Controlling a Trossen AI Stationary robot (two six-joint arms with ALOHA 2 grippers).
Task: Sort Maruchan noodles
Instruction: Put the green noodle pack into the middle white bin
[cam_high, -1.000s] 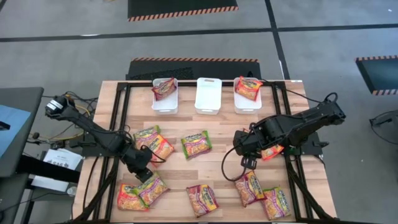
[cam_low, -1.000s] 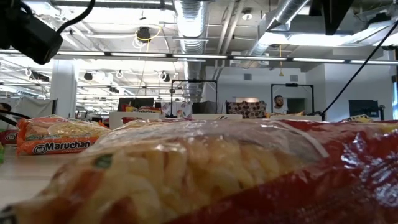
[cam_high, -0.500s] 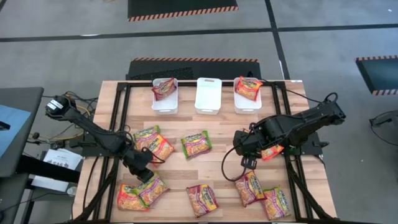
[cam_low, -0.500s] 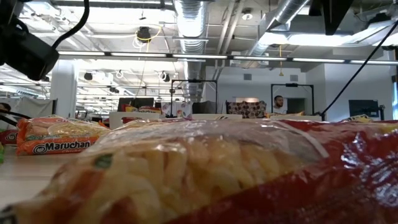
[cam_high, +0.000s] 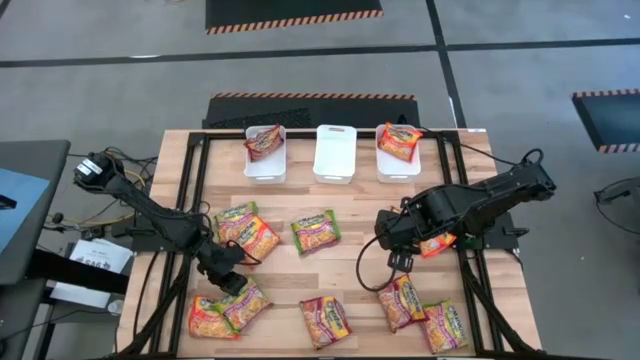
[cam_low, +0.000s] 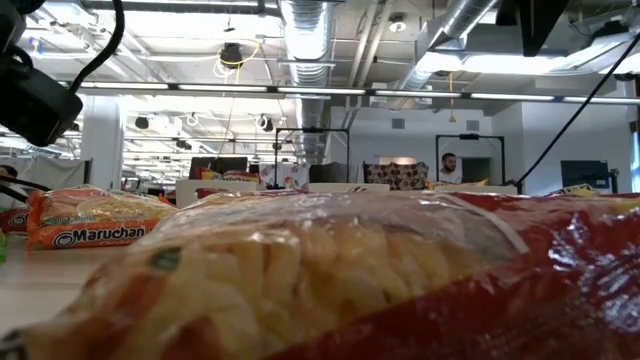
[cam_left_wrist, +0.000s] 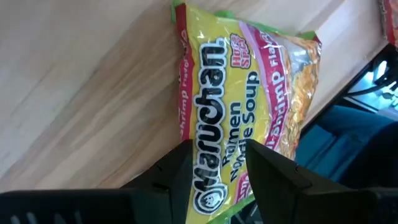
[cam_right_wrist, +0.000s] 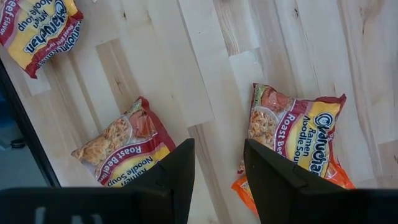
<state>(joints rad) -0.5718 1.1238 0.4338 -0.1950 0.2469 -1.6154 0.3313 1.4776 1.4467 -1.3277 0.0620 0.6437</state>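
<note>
Glossy crinkled plastic noodle packets on a matt, pale wooden table.

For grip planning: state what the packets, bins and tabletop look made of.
Packets: thin glossy plastic film, crinkled, with glare, noodles showing through.
Bins: white, smooth, probably moulded plastic.
Tabletop: pale wood planks, visible grain and joints, matte.

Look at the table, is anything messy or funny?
Mostly the yellow crinkly noodle packets lie scattered at odd angles on the wooden table. Some overlap: two by the left gripper at the front left, and two at the front right. The middle white plastic bin holds nothing, while its neighbours each hold a packet.
</note>
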